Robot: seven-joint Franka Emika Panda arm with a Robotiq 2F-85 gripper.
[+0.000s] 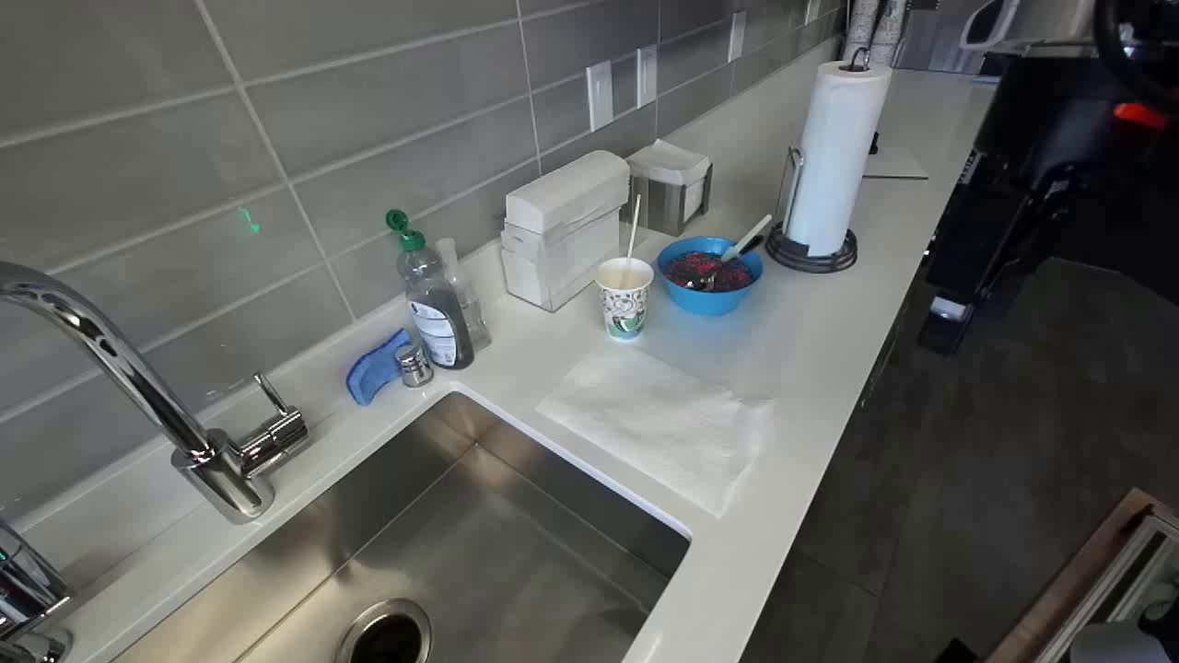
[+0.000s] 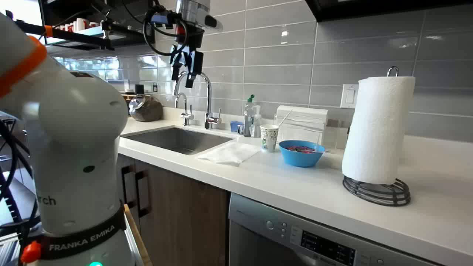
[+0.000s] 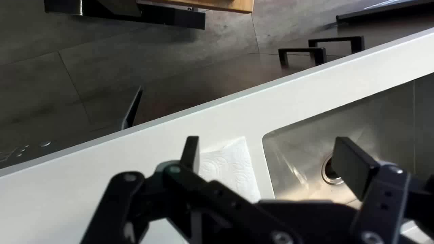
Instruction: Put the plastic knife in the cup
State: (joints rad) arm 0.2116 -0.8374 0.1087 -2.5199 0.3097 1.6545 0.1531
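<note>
In an exterior view, well to the left of the cup (image 2: pixel 269 140) and above it, the gripper (image 2: pixel 182 80) hangs, its fingers (image 3: pixel 354 169) wide apart in the wrist view with nothing between them; it probably stands off there so as not to tip anything. Nearer the cup on that side comes the sink (image 2: pixel 179 140), then a sheet of paper towel (image 2: pixel 229 153) just beside the cup, perhaps spread to catch drips. Inside the cup, which is upright, leans a thin stirring stick, its top jutting to the right; being longer than the cup is tall, it must, I judge, slope against the rim, and the task looks not yet done. Just right of the cup sits the blue bowl (image 2: pixel 301 158), a utensil (image 1: pixel 748 237) in it, and farthest right of the cup the paper towel roll (image 2: pixel 378 129), kept upright by its stand (image 2: pixel 391 199)
</note>
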